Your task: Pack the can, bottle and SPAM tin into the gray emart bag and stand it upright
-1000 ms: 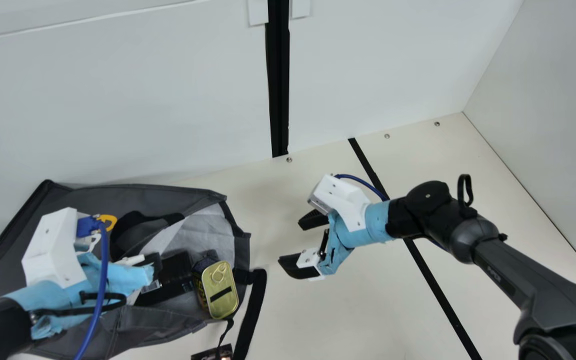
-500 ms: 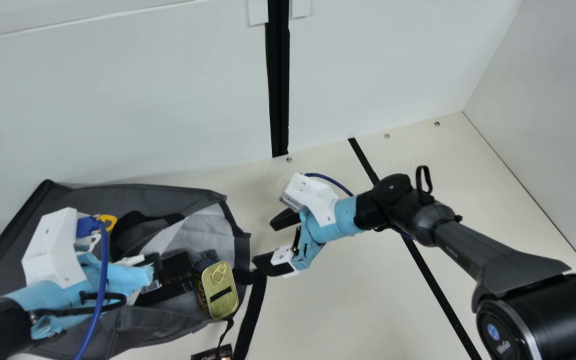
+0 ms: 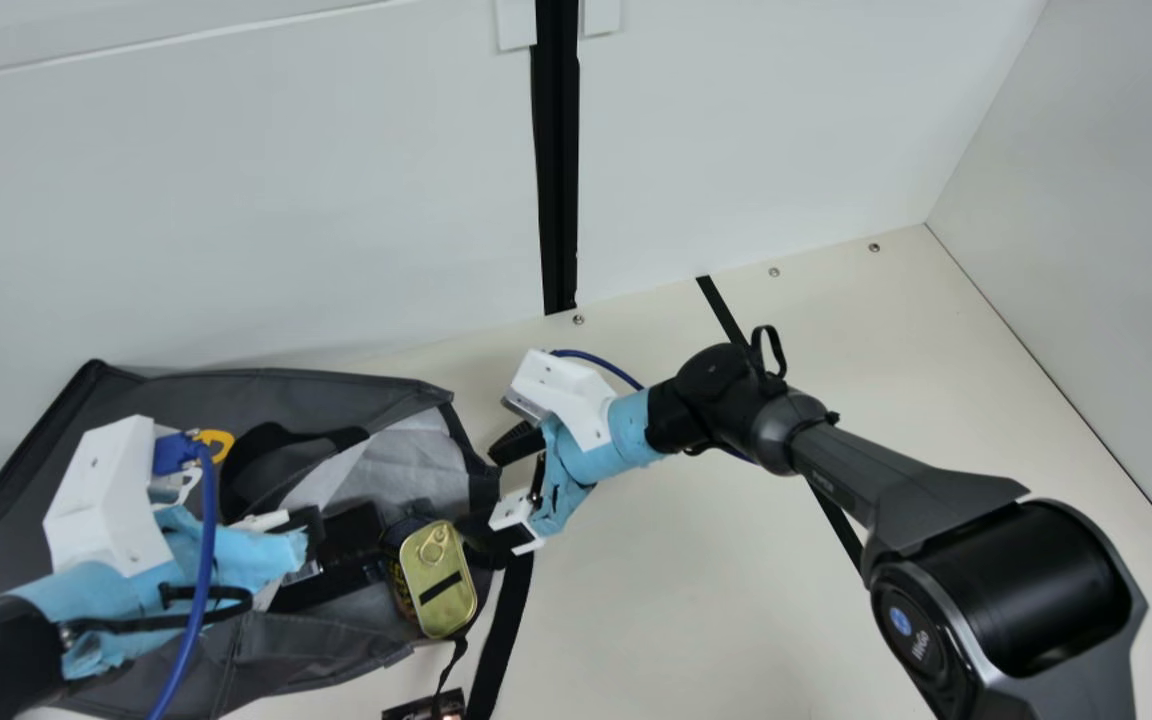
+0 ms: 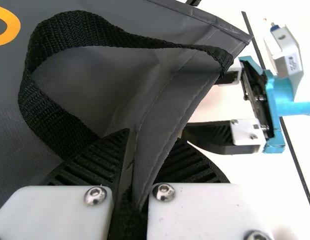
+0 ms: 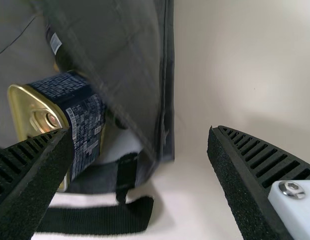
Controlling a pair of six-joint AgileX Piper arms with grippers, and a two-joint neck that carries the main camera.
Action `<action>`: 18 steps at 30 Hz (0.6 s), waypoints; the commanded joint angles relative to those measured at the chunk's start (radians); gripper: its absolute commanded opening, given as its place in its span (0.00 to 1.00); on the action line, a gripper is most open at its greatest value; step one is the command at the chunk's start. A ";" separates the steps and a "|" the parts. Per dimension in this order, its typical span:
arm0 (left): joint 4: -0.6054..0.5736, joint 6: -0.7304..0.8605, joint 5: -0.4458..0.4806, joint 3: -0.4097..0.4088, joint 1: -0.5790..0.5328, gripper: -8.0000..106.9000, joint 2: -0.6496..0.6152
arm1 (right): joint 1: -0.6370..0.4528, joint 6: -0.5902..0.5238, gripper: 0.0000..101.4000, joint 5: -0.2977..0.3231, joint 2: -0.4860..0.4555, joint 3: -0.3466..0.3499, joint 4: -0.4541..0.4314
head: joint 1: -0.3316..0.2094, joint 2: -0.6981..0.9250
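My left hand [image 4: 153, 137] pinches the limp bag [image 3: 266, 395], and with my open right hand [image 5: 140, 134] I'd take the stiff, probably slick SPAM tin [image 3: 438, 568] by its sides.

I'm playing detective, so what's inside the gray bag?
The SPAM tin, and behind it a dark, white-labelled thing. The gray bag covers anything deeper, so I can't tell what's there.

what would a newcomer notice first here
Probably the gold-lidded tin at the mouth of the gray bag, which lies on its side. Next, the left claw pinching the bag's edge, and the right claw, open beside the tin.
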 commanded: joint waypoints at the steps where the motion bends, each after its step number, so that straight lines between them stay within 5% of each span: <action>1: 0.000 0.000 0.000 0.000 0.000 0.00 0.000 | 0.009 0.002 0.94 -0.005 0.014 -0.016 -0.001 | -0.023 -0.001; 18: 0.000 0.000 0.000 0.000 0.000 0.00 0.000 | 0.084 0.017 0.94 -0.023 0.092 -0.092 0.038 | -0.023 -0.001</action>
